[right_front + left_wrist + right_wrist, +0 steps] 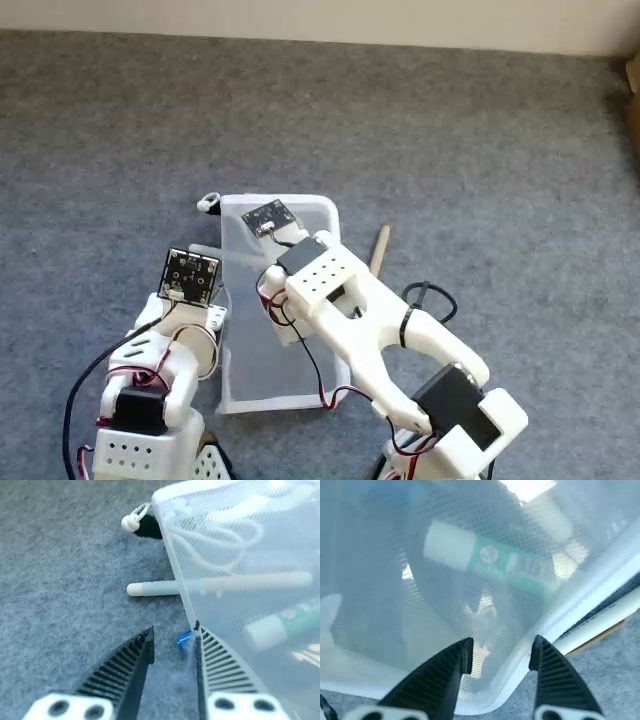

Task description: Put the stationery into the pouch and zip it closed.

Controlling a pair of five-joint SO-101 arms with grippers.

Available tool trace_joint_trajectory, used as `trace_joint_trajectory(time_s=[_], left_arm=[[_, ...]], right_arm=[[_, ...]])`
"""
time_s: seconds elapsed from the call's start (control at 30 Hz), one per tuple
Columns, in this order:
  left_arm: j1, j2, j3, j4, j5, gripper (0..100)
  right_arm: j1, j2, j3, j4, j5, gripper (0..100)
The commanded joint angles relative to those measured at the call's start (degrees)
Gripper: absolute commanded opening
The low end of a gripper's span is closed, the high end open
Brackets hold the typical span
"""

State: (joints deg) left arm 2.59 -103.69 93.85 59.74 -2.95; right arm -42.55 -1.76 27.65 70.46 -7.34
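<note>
A white see-through mesh pouch (pixel 260 375) lies flat on the grey carpet-like table (pixel 450 130), toward the near edge where the two arms stand. Its white bead zip pull (pixel 131 523) sits at the far left corner. The left gripper (pixel 173 630) is low at the pouch's left edge with its black fingers spread apart, gripping nothing. One finger touches the pouch's rim and a small blue piece (pixel 184 639) lies between them. Near it a white pen (pixel 150 588) pokes out past that edge; I cannot tell whether it is inside or underneath. The right gripper (pixel 502 642) hangs over the pouch, fingers parted, straddling a corner of the rim. Through the mesh shows a white glue stick with a teal label (pixel 490 555). A wooden pencil (pixel 380 248) lies just beside the pouch's right edge.
</note>
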Motion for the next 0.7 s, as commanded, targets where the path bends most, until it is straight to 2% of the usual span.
trace_joint_trajectory(time_s=[0.0,0.13,0.3,0.53,0.67], left_arm=[[0.6,-0.6,-3.8,-1.1,0.8,14],[-6.1,-0.6,-6.7,-1.0,0.9,15],[-12.5,-0.5,-12.6,0.3,0.6,15],[-16.9,0.0,-16.0,4.7,-1.0,20],[-18.9,7.3,-19.0,4.7,-1.1,20]], right_arm=[[2.2,-1.3,-0.2,-0.8,-0.2,19.1],[5.0,-2.4,-0.2,-0.8,-0.2,19.1],[6.9,-13.2,1.3,-0.8,-0.2,19.1],[9.2,-26.3,9.6,-5.6,-0.2,19.1],[9.4,-26.5,11.4,-7.9,-0.3,19.1]])
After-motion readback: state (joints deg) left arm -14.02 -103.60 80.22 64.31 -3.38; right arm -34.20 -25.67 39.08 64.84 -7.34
